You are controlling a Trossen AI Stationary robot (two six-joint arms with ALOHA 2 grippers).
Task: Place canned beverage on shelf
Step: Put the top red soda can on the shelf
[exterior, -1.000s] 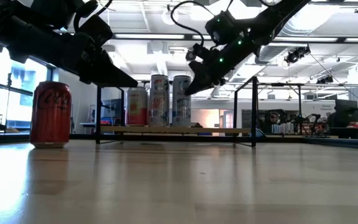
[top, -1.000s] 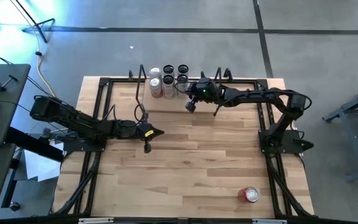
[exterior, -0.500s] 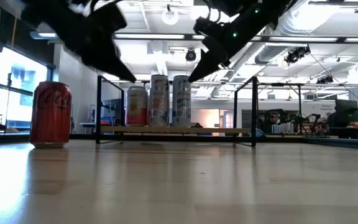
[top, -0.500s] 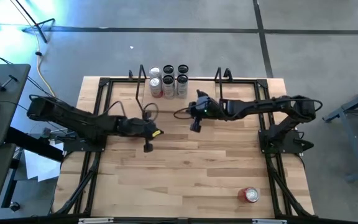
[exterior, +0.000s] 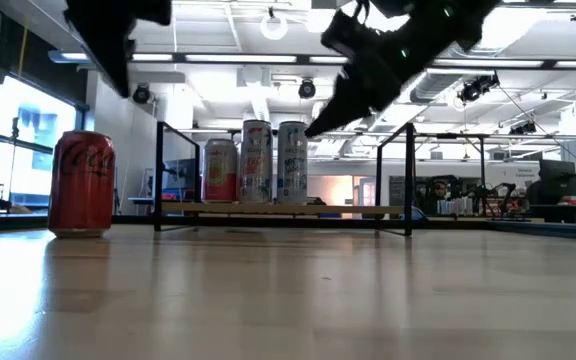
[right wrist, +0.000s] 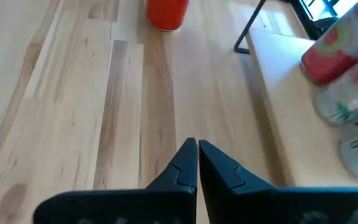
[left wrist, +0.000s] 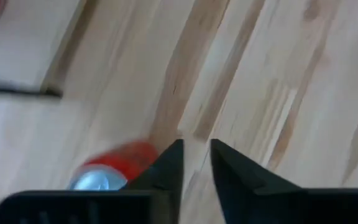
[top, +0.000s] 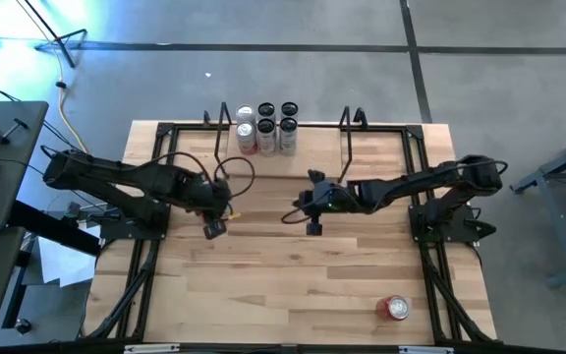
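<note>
A red cola can (top: 397,308) stands upright on the tabletop near the front right; another, under my left arm, shows in the low view (exterior: 81,185) and in both wrist views (left wrist: 114,168) (right wrist: 166,12). The shelf (exterior: 288,210), a low light-wood plank between black rods, sits at the far edge (top: 283,162) and carries several upright cans (exterior: 256,160) (top: 266,133). My left gripper (top: 212,228) (left wrist: 196,158) hovers left of the table's middle, shut but for a narrow gap, and empty. My right gripper (top: 313,226) (right wrist: 197,149) hovers over the middle, shut and empty.
Black frame rails (top: 155,197) run along the table's left and right sides by the arm bases. The shelf's black rod uprights (exterior: 409,180) stand at each end of the plank. Bare wood (top: 293,285) lies between the grippers and the red can near the front right.
My right gripper has drawn back from the cans on the shelf toward the table's near edge, to the middle of the table. My left gripper has gone toward the table's left edge and up. No can has moved.
</note>
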